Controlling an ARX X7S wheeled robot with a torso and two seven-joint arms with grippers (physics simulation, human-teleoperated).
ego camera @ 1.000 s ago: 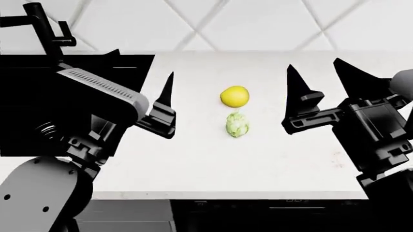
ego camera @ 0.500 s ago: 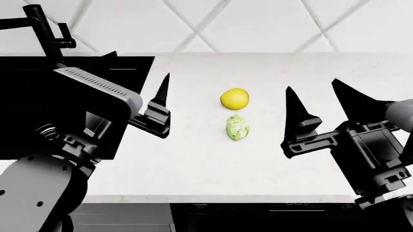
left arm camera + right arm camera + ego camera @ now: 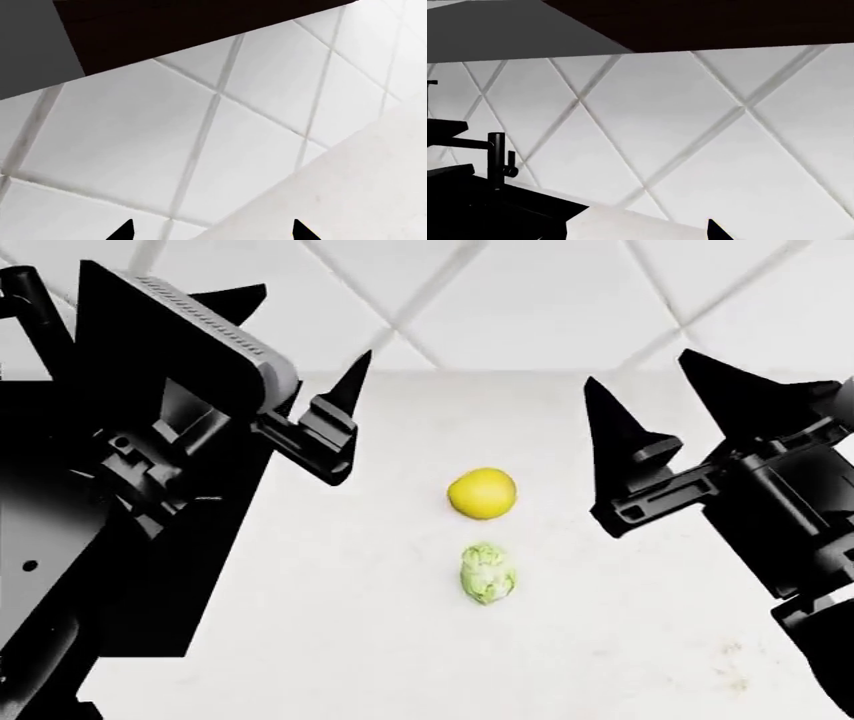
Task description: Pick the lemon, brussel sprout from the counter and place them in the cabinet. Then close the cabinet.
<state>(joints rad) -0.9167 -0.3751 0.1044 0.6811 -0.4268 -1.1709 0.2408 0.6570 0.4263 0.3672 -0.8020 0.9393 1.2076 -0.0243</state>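
1. Lemon (image 3: 482, 492) resting on the counter (image 3: 374, 640), near the middle of the head view, between the two arms and touched by neither.
2. Brussel sprout (image 3: 490, 573) just in front of the lemon, on the robot's side, with a thin strip of white worktop showing between them.
3. Left gripper (image 3: 287, 380) raised above the counter to the left of the lemon, well apart from it; one pointed black finger (image 3: 350, 390) plainly seen, the other lost against the dark arm body in the head view.
4. In the left wrist view, two black fingertips (image 3: 123, 231) poking in at the frame edge with a wide gap between them: spread apart, nothing held.
5. Right gripper (image 3: 667, 400) hovering right of the lemon, both pointed fingers (image 3: 617, 425) visible and set wide apart, nothing between them.
6. Bare worktop all around both items: a clear band on each side before either gripper, and more open surface toward the near edge.
7. Far counter edge meeting the diamond-tiled wall (image 3: 534, 300) just behind the fingertips.
8. Black sink (image 3: 494, 210) and black faucet (image 3: 496, 157) in the right wrist view, at the counter's left end.
9. Dark cabinet underside (image 3: 727, 22) above the tiles in both wrist views.
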